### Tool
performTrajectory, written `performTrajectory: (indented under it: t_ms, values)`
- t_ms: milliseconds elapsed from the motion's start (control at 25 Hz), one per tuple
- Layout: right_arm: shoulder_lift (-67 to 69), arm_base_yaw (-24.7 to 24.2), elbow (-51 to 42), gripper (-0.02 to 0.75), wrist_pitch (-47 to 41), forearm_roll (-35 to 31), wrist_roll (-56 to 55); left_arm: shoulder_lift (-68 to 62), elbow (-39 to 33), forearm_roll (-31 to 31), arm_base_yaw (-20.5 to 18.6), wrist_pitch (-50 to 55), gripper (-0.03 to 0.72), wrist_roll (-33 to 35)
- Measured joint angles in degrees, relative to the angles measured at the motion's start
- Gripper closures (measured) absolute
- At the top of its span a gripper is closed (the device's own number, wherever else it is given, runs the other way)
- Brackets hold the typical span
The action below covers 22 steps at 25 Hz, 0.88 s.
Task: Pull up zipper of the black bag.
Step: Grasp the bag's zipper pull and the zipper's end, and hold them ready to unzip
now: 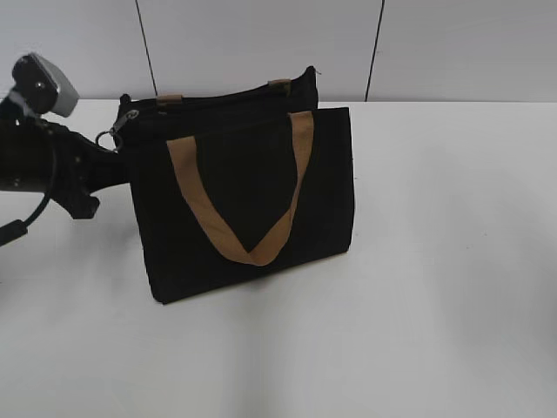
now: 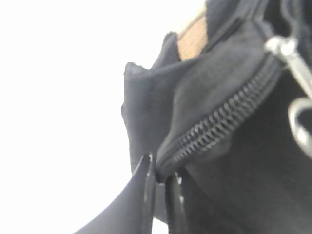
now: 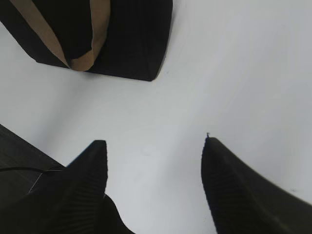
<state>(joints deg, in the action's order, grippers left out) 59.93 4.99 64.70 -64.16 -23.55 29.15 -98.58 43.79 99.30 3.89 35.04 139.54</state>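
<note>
**Left claw sits right at the zipper end of the bag**

The black bag (image 1: 244, 200) lies on the white table (image 1: 452, 261), and its zip track runs along the top, left to right. The zipper (image 1: 122, 122), a small silvery tab with a ring, hangs at the bag's top left corner. The left claw (image 2: 161, 195) is at that same corner, its tips nearly pressed together on the bag's edge just below the tab; it may be pinching cloth, but the close view is too blurry to be sure. The right claw (image 3: 153, 151) is spread wide over bare table, well away from the bag. So the left arm is nearer.
</note>
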Motion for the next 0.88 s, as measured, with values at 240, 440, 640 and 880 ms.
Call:
performTrajectory:
  t_ms: [240, 440, 640, 880]
  values:
    - [4.5, 0.5, 7.3, 0.276, 0.0, -3.6, 2.6, 7.0, 0.0, -2.5, 0.0, -4.8, 0.666, -7.3]
    - [10.0, 8.1, 10.5, 0.311, 1.3, -4.5, 4.7, 10.7, 0.0, -8.8, 0.0, -5.1, 0.667, -13.1]
    - [18.5, 17.2, 15.5, 0.333, 4.7, -4.6, 3.3, 14.5, 0.0, -11.1, 0.0, -5.5, 0.668, -14.8]
    - [30.0, 24.9, 25.7, 0.344, 6.2, -4.7, -2.6, 17.9, 0.0, -11.2, 0.0, -8.5, 0.668, -15.8]
